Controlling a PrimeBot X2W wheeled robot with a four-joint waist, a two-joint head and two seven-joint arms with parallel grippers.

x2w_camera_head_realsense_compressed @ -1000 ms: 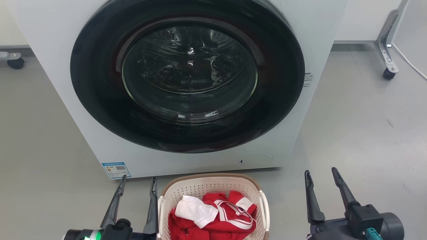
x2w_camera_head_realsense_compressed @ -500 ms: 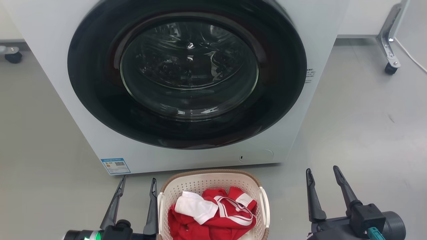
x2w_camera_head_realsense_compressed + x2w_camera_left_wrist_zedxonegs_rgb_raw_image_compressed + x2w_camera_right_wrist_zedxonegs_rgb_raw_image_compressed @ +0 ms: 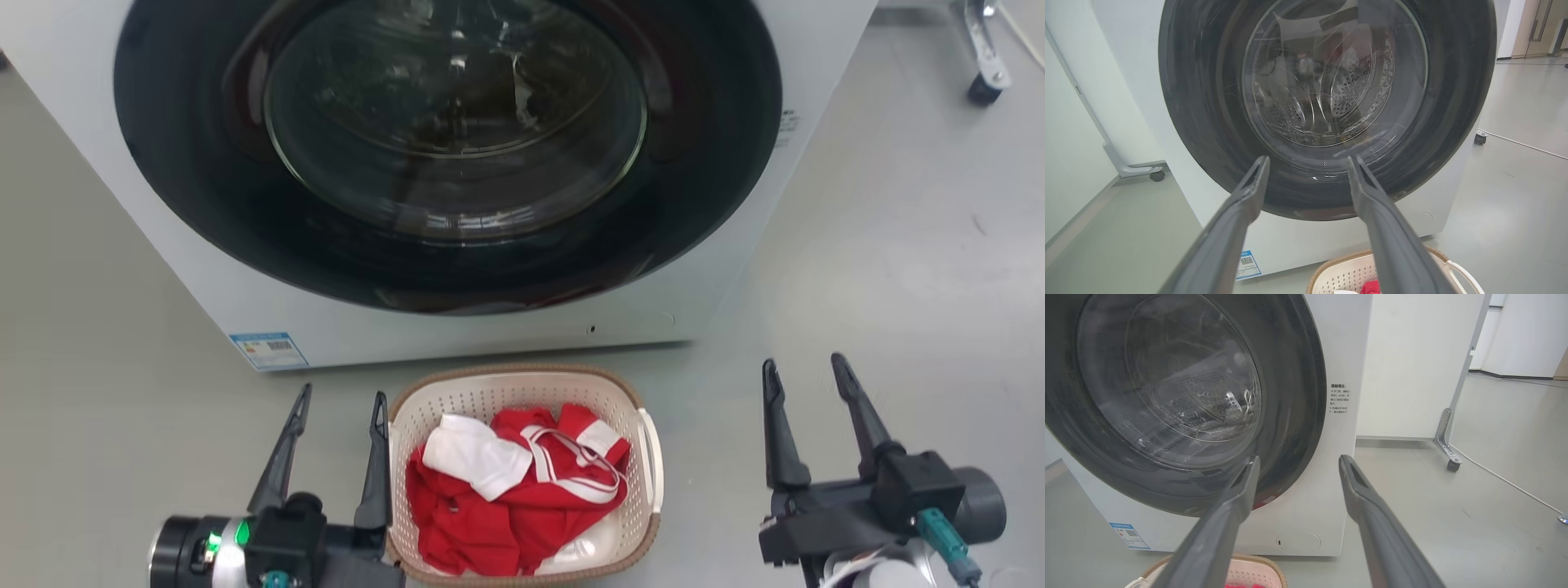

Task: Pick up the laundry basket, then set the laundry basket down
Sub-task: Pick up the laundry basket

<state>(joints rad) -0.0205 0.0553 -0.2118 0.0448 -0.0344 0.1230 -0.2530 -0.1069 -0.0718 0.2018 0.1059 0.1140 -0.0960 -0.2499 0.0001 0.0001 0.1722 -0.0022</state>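
Observation:
The laundry basket [image 3: 637, 535] stands on the grey floor just in front of the washing machine, cream-white with a brown rim and white side handles, and it holds red and white clothes [image 3: 514, 482]. My left gripper [image 3: 341, 400] is open, its right finger close beside the basket's left rim. My right gripper [image 3: 805, 366] is open too, well to the right of the basket, with bare floor between. The left wrist view catches the basket [image 3: 1339, 277] at its bottom edge between the open left gripper [image 3: 1308, 161] fingers. The basket rim [image 3: 1265, 565] lies low in the right wrist view, left of my right gripper [image 3: 1298, 459].
A white front-loading washing machine [image 3: 457, 163] with a dark round door rises right behind the basket. A metal leg on a caster [image 3: 984, 82] stands at the far right, with a white cable [image 3: 1506, 482] along the floor. Grey floor lies on both sides.
The head camera has tilted down, so machine and basket sit higher in the picture and more of the basket shows. Both grippers stay open beside the basket.

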